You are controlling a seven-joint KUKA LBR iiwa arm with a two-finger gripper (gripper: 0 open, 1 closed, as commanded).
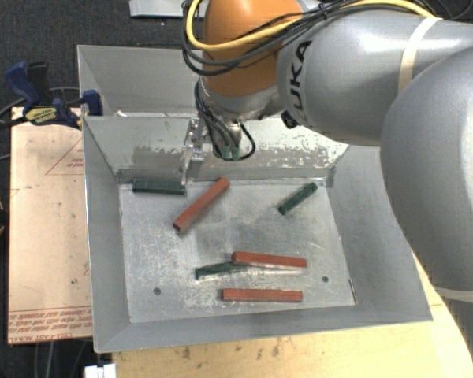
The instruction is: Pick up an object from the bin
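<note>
1. Hovering at the far wall of the bin (102, 211), the tool (192, 164) is just above one end of a dark green bar (158, 186); released or clenched, I cannot tell
2. A red bar (201, 205) lies slanted just beside it
3. Best to straddle the green bar's narrow width, clear of the wall
4. Bars look rigid, square-edged, matt; the floor is scuffed metal

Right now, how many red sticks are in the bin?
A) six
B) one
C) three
C: there are three, the slanted red stick near the back, the middle red stick lying flat, and the front red stick.
</note>
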